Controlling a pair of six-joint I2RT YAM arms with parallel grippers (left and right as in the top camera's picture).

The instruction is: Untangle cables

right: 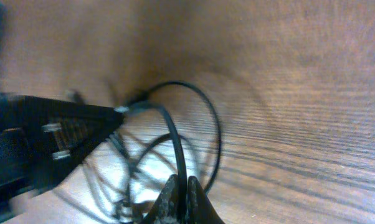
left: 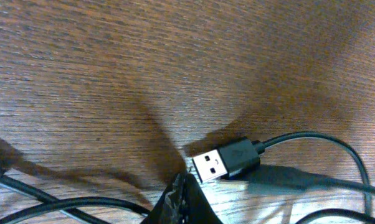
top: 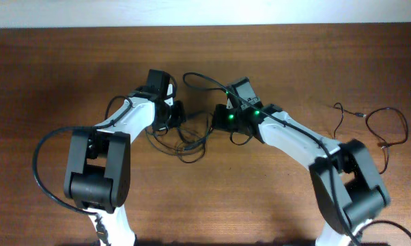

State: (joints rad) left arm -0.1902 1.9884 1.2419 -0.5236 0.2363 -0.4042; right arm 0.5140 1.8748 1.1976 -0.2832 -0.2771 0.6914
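A tangle of thin black cables (top: 189,139) lies on the wooden table between my two grippers. My left gripper (top: 177,115) is at the tangle's left side. In the left wrist view its fingers (left: 184,188) are pressed shut, with nothing visible between them. A black USB plug with a metal tip (left: 228,160) lies just beside them. My right gripper (top: 222,117) is at the tangle's right side. In the right wrist view its fingers (right: 180,188) are shut on a black cable (right: 175,140) that runs up into loose loops.
A separate thin black cable (top: 371,121) lies in loose loops at the far right of the table. The left gripper's black body (right: 44,143) shows close by in the right wrist view. Thicker black arm cables (top: 45,147) hang beside the left arm.
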